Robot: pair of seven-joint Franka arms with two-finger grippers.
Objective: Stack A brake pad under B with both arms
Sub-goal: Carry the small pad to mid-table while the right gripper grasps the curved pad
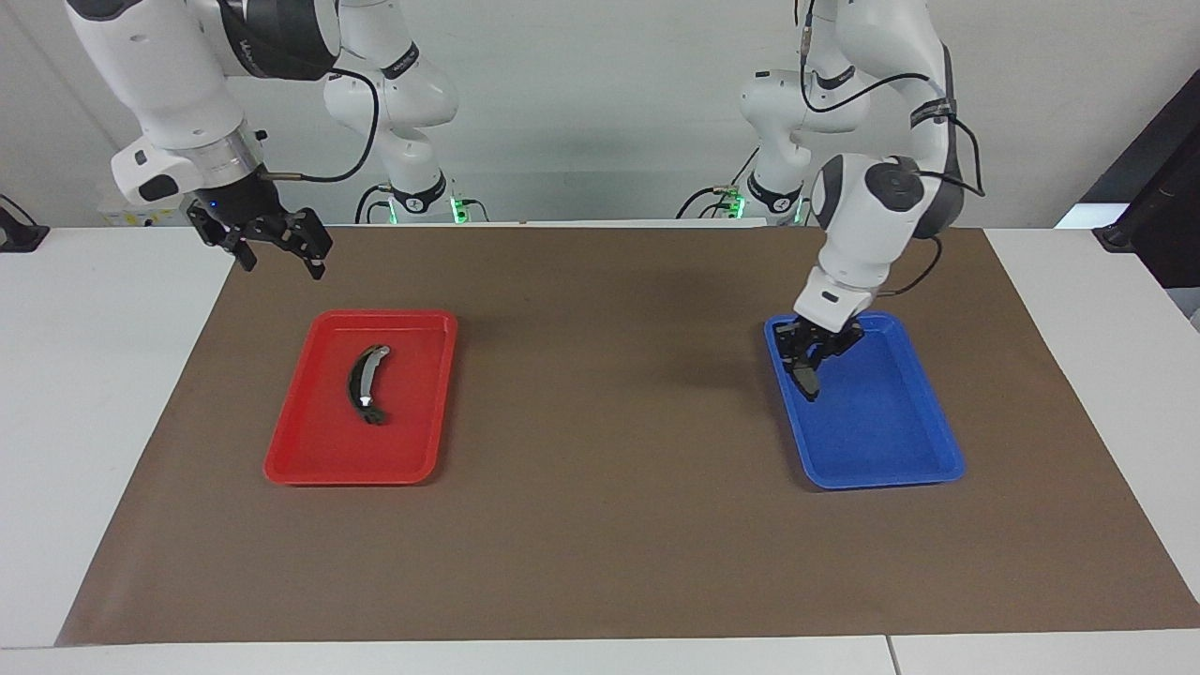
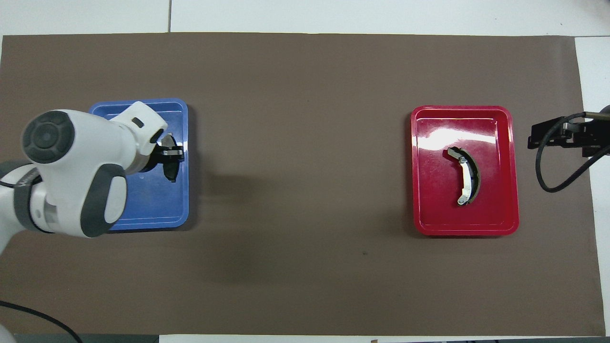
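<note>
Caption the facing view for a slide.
Left gripper lifts A brake pad over the blue tray; B lies in the red tray.

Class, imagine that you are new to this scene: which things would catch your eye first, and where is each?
First, the left gripper, its jaws shut on the short dark brake pad, raised over the blue tray. Next, the long crescent piece lying in the red tray, with the right gripper waiting open above the brown mat.

Glossy plastic red tray (image 1: 319,459) and blue tray (image 1: 900,469) sit on a matt brown mat (image 1: 600,562). B (image 1: 366,384) shows shiny silver metal; A brake pad (image 1: 808,380) looks matt dark.
</note>
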